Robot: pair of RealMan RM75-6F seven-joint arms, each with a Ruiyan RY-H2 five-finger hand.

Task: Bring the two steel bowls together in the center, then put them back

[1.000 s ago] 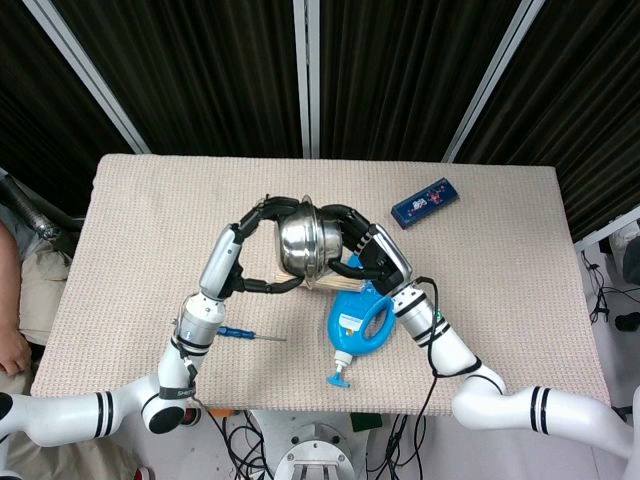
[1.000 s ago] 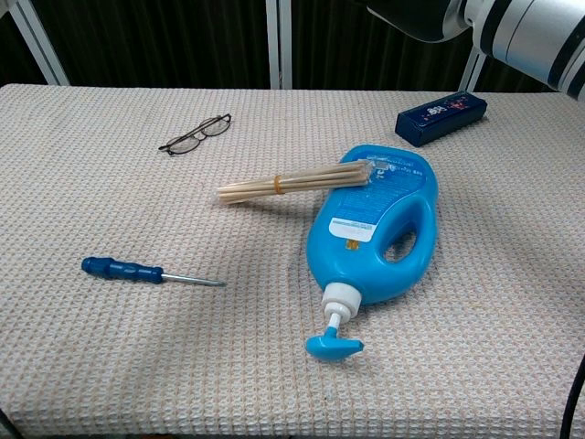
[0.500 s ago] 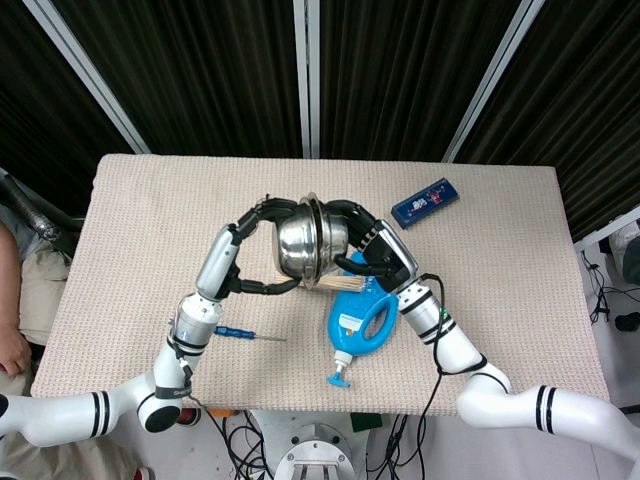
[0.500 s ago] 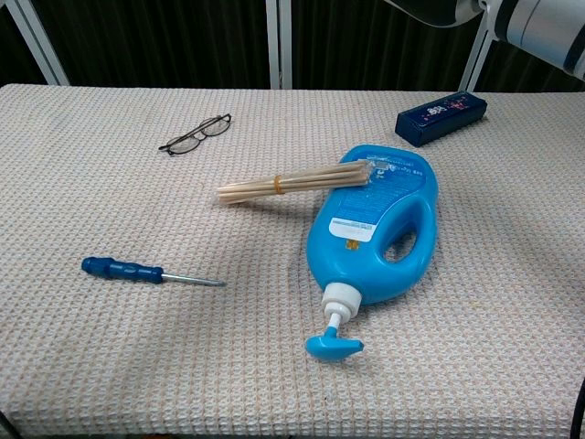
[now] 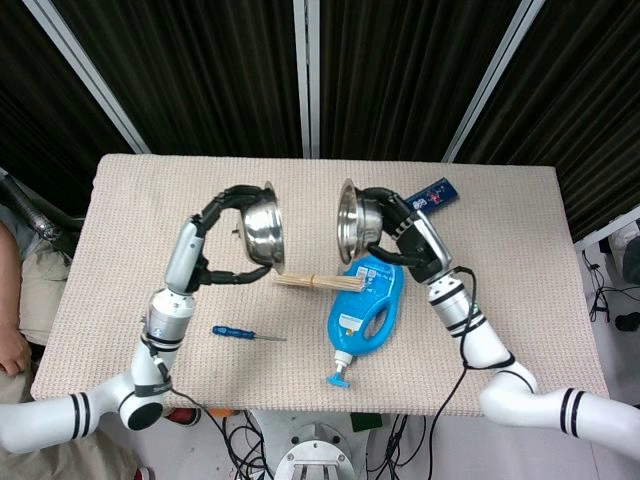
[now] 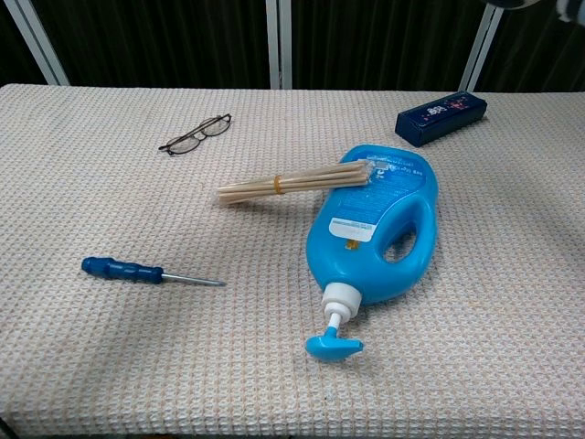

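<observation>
— Steel bowls, shiny and round: where?
— Both up in the air over the beige woven-cloth table, tipped on edge, well apart. Left-hand steel bowl gripped by the black-fingered left hand, fingers curled over the rim and under it. Right-hand steel bowl gripped by the right hand, fingers wrapped round its back.
— And between them?
— Open gap above a rubber-banded bundle of pale wooden sticks, one end resting on the blue plastic pump bottle lying flat, nozzle toward the near edge.
— Seen from the chest camera?
— Neither hand nor bowl in frame there. Same stick bundle touching the blue bottle; blue-handled screwdriver lying to the left, well apart from the bottle; thin-framed spectacles farther back; dark blue flat box near the far right.
— Anything else from the head camera?
— Screwdriver to the right of the left forearm; dark blue box just behind the right hand, partly hidden.
</observation>
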